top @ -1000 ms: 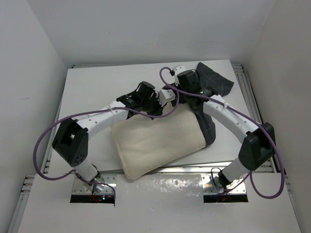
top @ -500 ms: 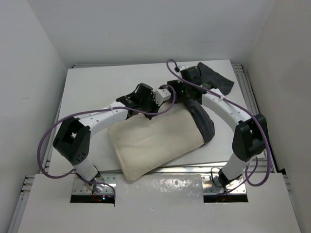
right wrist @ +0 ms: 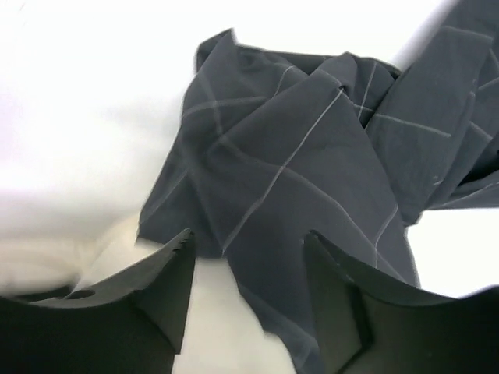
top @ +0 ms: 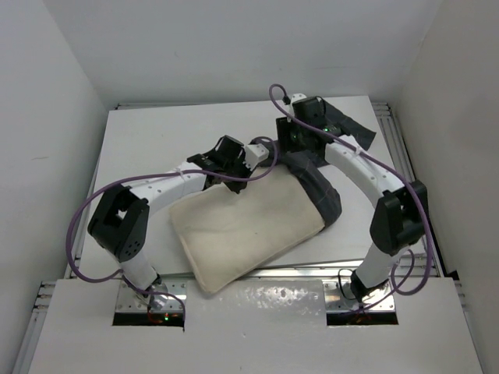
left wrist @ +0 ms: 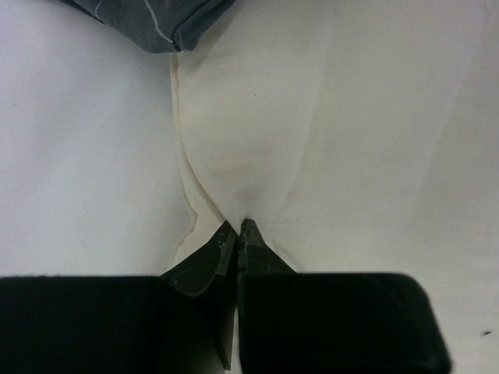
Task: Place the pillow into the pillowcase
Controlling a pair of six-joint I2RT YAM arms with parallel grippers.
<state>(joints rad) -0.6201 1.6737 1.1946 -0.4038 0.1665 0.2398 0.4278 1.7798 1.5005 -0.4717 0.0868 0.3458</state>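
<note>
- Pillow (top: 242, 230): cream, lying slantwise across the middle of the tabletop (top: 148, 140), one corner reaching past the near edge, the opposite end pointing toward the far right corner.
- Pillowcase (top: 326, 196): dark grey with thin light check lines, sitting as a band over the right end of the pillow only; most of the pillow bare.
- Remainder of the pillowcase crumpled in a heap, trailing off toward the far right corner of the tabletop.
- Left gripper (left wrist: 238, 227): on the pillow's far edge, near the middle of the tabletop, reaching in from the left side.
- Its fingers (left wrist: 207, 269) pressed together, pinching a fold of the cream cover; cloth gathered to a peak at the tips, creases fanning away from there.
- In the left wrist view, a dark corner of the pillowcase at top left, near the pinch but apart from it.
- Right gripper (right wrist: 248, 245): over the crumpled part of the pillowcase, toward the far edge and right of the middle.
- Its fingers (right wrist: 156, 288) spread wide, dark checked cloth filling the gap between them; contact with the cloth impossible to tell.
- Pale, blurred cream surface showing under the cloth at lower left in the right wrist view.
</note>
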